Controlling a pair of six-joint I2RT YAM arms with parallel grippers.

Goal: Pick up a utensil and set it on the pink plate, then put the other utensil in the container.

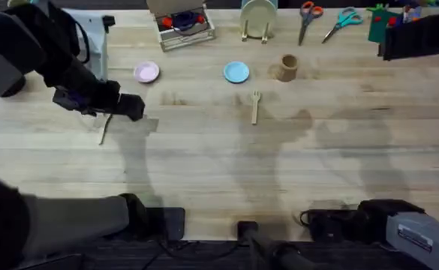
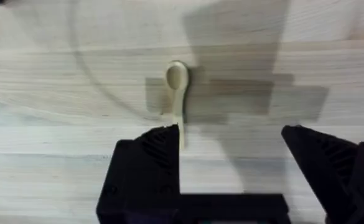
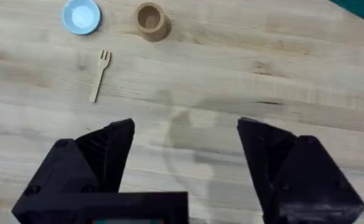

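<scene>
A light-wood spoon (image 1: 105, 129) lies on the table at the left, its bowl (image 2: 177, 76) seen just beyond my left gripper (image 2: 231, 155). That gripper (image 1: 125, 111) is open and low over the spoon, whose handle runs along the inner edge of one finger (image 2: 150, 162). The pink plate (image 1: 146, 72) sits behind it, bare. The wooden fork (image 1: 255, 106) lies mid-table, tines toward the back (image 3: 99, 74). The tan ribbed container (image 1: 287, 67) stands behind and right of it (image 3: 150, 20). My right gripper (image 3: 185, 155) is open, holds nothing and is well short of the fork.
A light-blue plate (image 1: 236, 72) sits between the pink plate and the container. Along the back edge are a clear box (image 1: 183, 26), a pale-green plate on a stand (image 1: 259, 15) and two pairs of scissors (image 1: 309, 19). The right arm (image 1: 399, 225) is held high at the back right corner.
</scene>
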